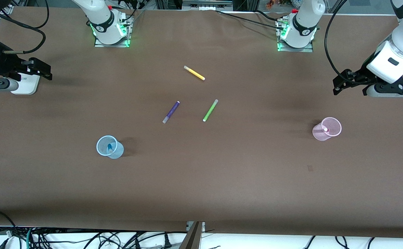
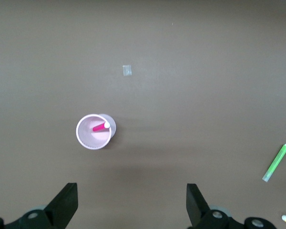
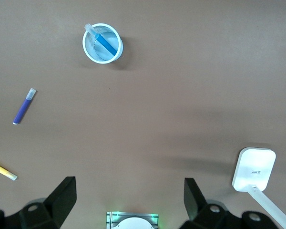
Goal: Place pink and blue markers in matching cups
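Looking across the bench (image 1: 201, 193), we see our left gripper (image 1: 349, 82) and right gripper (image 1: 37, 69) spread, empty, waiting over opposite ends. Toward the right arm's end, the blue cup (image 1: 109, 147) holds the blue marker (image 3: 105, 43); toward the left arm's end, the pink cup (image 1: 326, 129) holds the pink marker (image 2: 100, 127). Both markers lean tip-up; we judge them light, stiff, slick, best pinched mid-barrel.
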Available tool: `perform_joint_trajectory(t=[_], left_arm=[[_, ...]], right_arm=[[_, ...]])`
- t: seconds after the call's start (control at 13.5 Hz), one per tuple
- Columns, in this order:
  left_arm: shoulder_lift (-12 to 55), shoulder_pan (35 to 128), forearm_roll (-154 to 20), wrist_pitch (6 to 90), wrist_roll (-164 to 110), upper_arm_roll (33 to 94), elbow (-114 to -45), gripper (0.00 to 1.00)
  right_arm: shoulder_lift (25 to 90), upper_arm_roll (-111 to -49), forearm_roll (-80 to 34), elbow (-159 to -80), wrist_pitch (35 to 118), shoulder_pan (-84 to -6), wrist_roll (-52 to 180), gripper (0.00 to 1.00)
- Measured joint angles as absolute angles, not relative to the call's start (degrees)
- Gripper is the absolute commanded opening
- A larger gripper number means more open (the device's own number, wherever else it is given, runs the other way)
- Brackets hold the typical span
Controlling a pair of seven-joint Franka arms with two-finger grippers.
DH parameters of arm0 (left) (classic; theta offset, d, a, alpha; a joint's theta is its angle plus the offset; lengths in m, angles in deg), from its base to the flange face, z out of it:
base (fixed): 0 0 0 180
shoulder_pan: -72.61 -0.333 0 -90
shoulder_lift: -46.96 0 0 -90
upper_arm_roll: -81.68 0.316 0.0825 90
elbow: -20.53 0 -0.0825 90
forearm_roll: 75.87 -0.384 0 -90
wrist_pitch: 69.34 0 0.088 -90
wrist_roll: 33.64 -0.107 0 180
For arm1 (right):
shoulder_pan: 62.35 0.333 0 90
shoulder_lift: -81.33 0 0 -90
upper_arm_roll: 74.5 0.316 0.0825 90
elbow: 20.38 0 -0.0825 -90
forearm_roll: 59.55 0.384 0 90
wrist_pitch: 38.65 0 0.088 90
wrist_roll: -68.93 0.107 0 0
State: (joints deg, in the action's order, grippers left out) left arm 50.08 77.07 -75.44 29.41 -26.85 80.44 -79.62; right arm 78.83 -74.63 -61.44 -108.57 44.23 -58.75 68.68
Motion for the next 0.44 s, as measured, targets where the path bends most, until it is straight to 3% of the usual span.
perform_joint_trajectory(t=[0.44], left_arm=[[49.3,77.1,-75.4,29.3,-27.2,80.7,-79.6,1.00]], right_arm=[[78.8,-74.6,-61.4,-108.5,44.2,-58.8,68.7,1.00]])
